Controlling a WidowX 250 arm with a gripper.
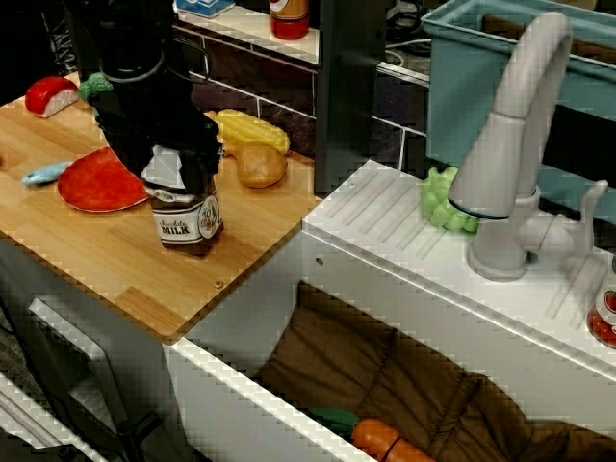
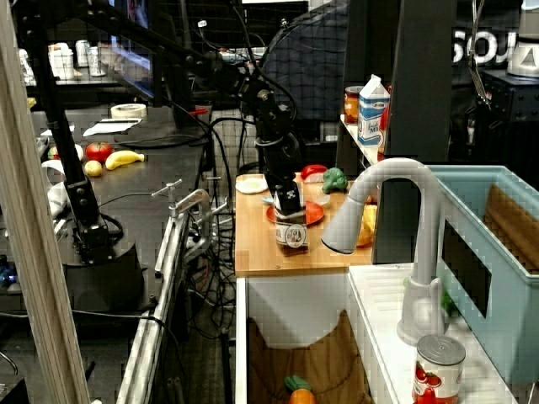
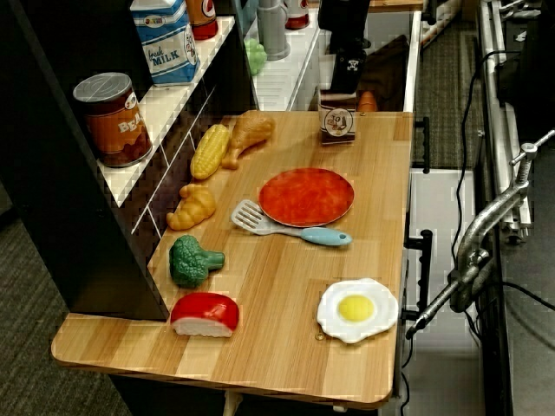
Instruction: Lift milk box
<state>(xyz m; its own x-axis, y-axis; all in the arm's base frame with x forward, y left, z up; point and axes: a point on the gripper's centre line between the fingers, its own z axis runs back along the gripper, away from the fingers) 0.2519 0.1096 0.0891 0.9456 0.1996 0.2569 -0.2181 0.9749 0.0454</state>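
The milk box (image 1: 188, 223) is a dark brown carton with a white "MILK" label. It stands upright on the wooden counter (image 1: 106, 260) near the edge by the sink, just right of the red plate (image 1: 96, 183). It also shows in the side view (image 2: 291, 234) and the overhead view (image 3: 338, 124). My black gripper (image 1: 166, 173) comes straight down over it, and its fingers clamp the white-grey peaked top. The box's base looks level with the counter. The gripper also shows in the other two views (image 2: 289, 202) (image 3: 347, 65).
Corn (image 1: 252, 130) and a brown drumstick (image 1: 260, 166) lie behind the box, with a blue spatula (image 3: 295, 227) by the plate. The sink (image 1: 366, 375) holds brown cloth and a carrot, beside the faucet (image 1: 510, 144). A fried egg (image 3: 357, 308), broccoli (image 3: 192, 260) and a croissant (image 3: 192, 208) lie farther off.
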